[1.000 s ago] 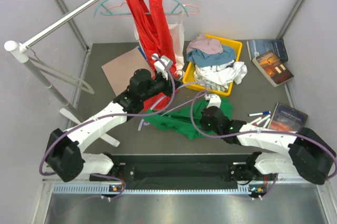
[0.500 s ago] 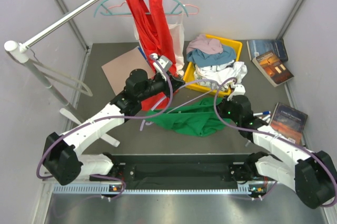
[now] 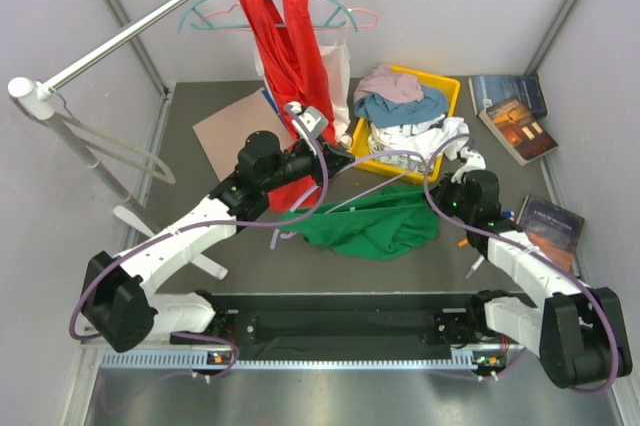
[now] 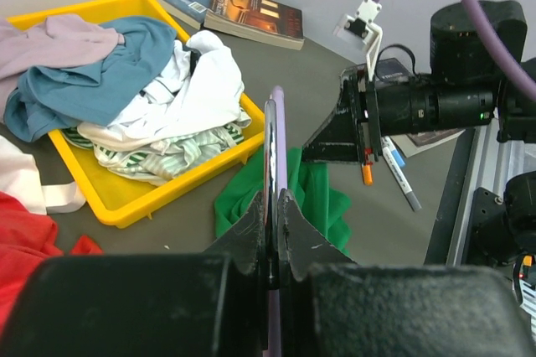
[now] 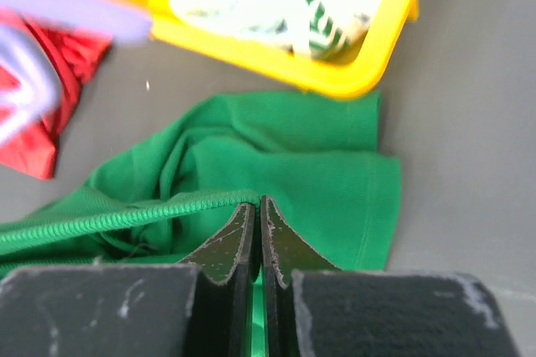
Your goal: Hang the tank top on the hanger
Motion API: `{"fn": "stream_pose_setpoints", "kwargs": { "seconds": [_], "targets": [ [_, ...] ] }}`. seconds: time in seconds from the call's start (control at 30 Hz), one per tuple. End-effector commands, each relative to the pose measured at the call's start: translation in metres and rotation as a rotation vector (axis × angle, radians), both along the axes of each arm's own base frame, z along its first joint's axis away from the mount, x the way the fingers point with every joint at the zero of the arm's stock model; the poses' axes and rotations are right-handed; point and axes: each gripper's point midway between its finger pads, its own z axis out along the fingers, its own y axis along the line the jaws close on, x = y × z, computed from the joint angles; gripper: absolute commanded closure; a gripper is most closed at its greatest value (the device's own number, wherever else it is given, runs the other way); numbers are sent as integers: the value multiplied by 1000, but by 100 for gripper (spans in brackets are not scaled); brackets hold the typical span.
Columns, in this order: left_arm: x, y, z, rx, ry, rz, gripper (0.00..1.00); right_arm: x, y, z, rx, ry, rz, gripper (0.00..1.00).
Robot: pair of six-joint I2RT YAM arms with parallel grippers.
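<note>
my left gripper (image 4: pixel 274 199) is pressed tight on the thin bar of the hanger (image 4: pixel 276 135). it holds the hanger edge-up and off the table (image 3: pixel 185 171), with one arm reaching toward my other side, ready to be threaded. my right gripper (image 5: pixel 256 206) pinches a ribbed edge of the tank top (image 5: pixel 285 152), and that edge runs away taut to one side. i judge this pull is meant to open a strap or neck hole for the hanger's free end. the rest of the green fabric lies crumpled on the table between my arms, just in front of the yellow tray (image 4: pixel 167 198) of clothes. the top is on only one end of the hanger so far.
</note>
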Motion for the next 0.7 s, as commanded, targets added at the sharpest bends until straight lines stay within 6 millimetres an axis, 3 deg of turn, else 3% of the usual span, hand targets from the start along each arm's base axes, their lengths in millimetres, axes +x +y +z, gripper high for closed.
{"fn": "stream_pose_setpoints", "kwargs": {
  "seconds": [0.0, 0.27, 0.37, 0.67],
  "targets": [
    [-4, -3, 34, -58, -87, -41, 100, 33, -31, 40, -61, -114, -81, 100],
    [-5, -6, 31, -62, -74, -61, 100, 50, -56, 65, -66, -156, -131, 100],
    [-6, -6, 32, -65, -76, -61, 100, 56, -70, 67, -71, -153, -159, 100],
    [-8, -9, 30, -69, -65, -79, 100, 70, -85, 76, -77, -155, -178, 100]
  ]
}}
